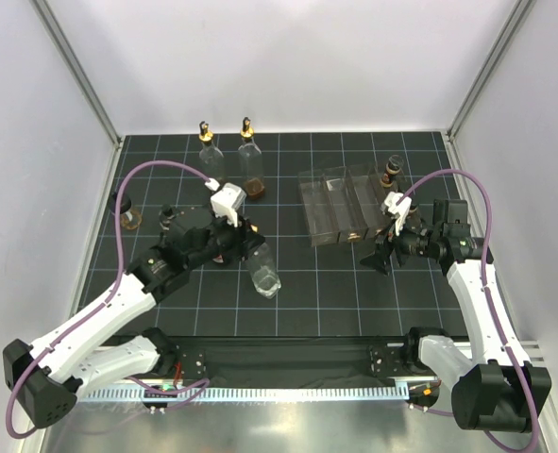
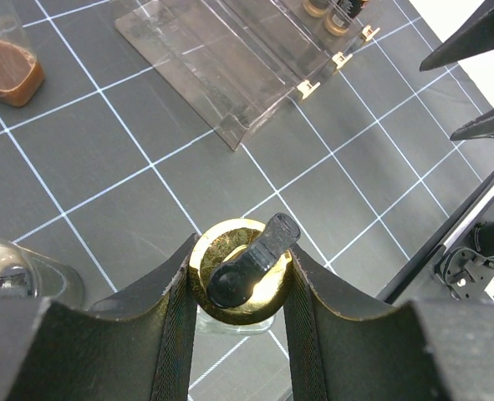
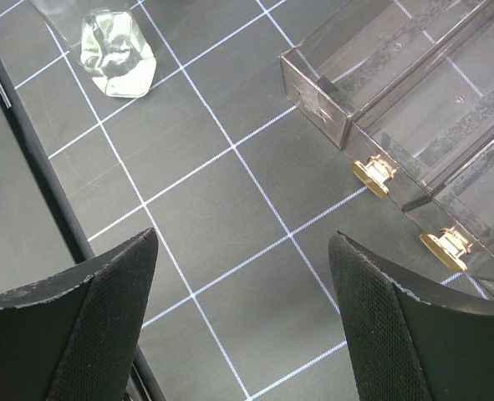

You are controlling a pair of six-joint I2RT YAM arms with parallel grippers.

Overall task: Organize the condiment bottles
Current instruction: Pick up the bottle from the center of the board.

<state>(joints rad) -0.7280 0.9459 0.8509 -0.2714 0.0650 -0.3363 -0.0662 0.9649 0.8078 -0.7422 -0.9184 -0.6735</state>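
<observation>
My left gripper (image 1: 245, 236) is shut on the gold pourer top (image 2: 240, 271) of a tall clear bottle (image 1: 263, 272), which hangs roughly upright over the mat's middle; its base shows in the right wrist view (image 3: 117, 52). Two more tall clear bottles with gold tops stand at the back, one empty (image 1: 209, 159) and one with brown liquid at its bottom (image 1: 251, 170). A small dark bottle (image 1: 390, 176) stands in the rack's right end. A black-capped bottle (image 1: 168, 221) stands left of my left arm. My right gripper (image 1: 382, 257) is open and empty over bare mat (image 3: 242, 309).
The clear divided rack (image 1: 340, 203) lies at the right centre, just behind my right gripper; it also shows in the left wrist view (image 2: 221, 58) and the right wrist view (image 3: 414, 109). The black-capped bottle sits at the mat's left edge. White walls enclose the mat.
</observation>
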